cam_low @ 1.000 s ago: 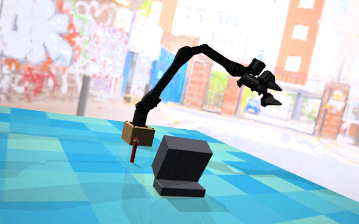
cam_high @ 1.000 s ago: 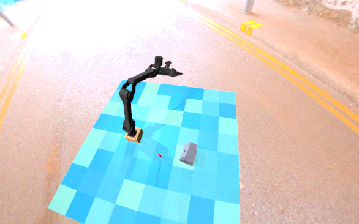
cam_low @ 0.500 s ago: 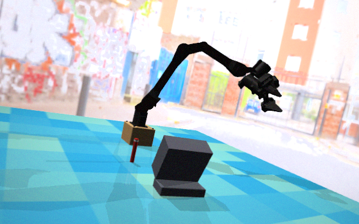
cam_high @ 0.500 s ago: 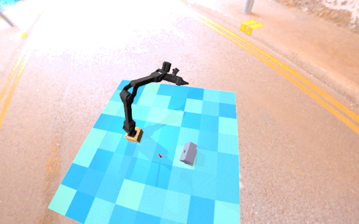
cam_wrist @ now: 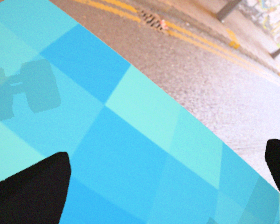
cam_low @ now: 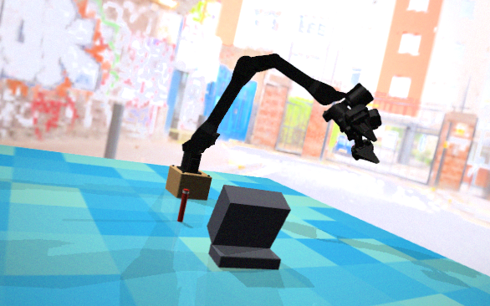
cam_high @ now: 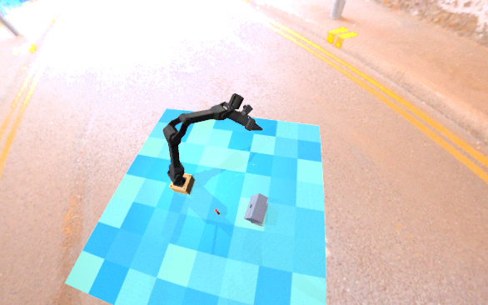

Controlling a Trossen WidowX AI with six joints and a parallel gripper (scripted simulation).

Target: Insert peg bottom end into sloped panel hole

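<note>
A thin red peg (cam_high: 217,212) (cam_low: 183,206) with a light band near its top stands upright on the table, between the arm's base and the panel. The grey sloped panel block (cam_high: 257,208) (cam_low: 251,223) stands beyond it; its hole (cam_high: 251,206) shows as a small dark spot in the top view, its shape too small to tell. In the exterior view only the block's back shows. My gripper (cam_high: 259,128) (cam_low: 376,151) (cam_wrist: 172,157) is open and empty, high above the table and well away from the peg and the panel. The wrist view shows neither peg nor panel.
The arm's base sits on a tan wooden block (cam_high: 182,184) (cam_low: 188,184), close to the peg. The table top (cam_high: 181,262) (cam_low: 57,259) (cam_wrist: 116,155) is a blue and turquoise checkered square. Its edge (cam_wrist: 156,86) crosses the wrist view, with the street beyond.
</note>
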